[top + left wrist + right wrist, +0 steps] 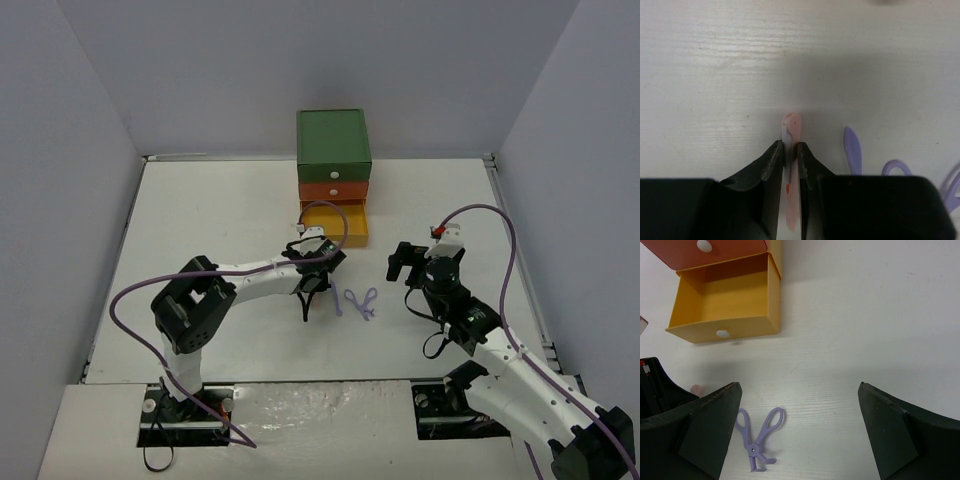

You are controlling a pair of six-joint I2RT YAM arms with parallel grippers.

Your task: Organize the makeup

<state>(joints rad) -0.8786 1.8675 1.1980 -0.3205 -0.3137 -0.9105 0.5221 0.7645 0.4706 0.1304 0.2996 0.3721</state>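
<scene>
My left gripper (pixel 307 303) points down at the table and is shut on a pale orange stick (pixel 792 122), whose tip sticks out past the fingertips (pixel 775 152) just above the white table. A lilac thin tool (pixel 852 147) lies just to its right. A lilac scissor-shaped tool (pixel 365 303) lies beside that; it also shows in the right wrist view (pixel 760 437). My right gripper (pixel 408 265) is open and empty, hovering right of the lilac tools (pixel 797 430). No sponges, green discs or black-and-red sticks are in view.
The drawer box (pixel 333 140) stands at the back centre, green on top, with an orange drawer shut and the yellow bottom drawer (pixel 722 305) pulled open and looking empty. The left gripper's body (pixel 655 385) shows at the left of the right wrist view.
</scene>
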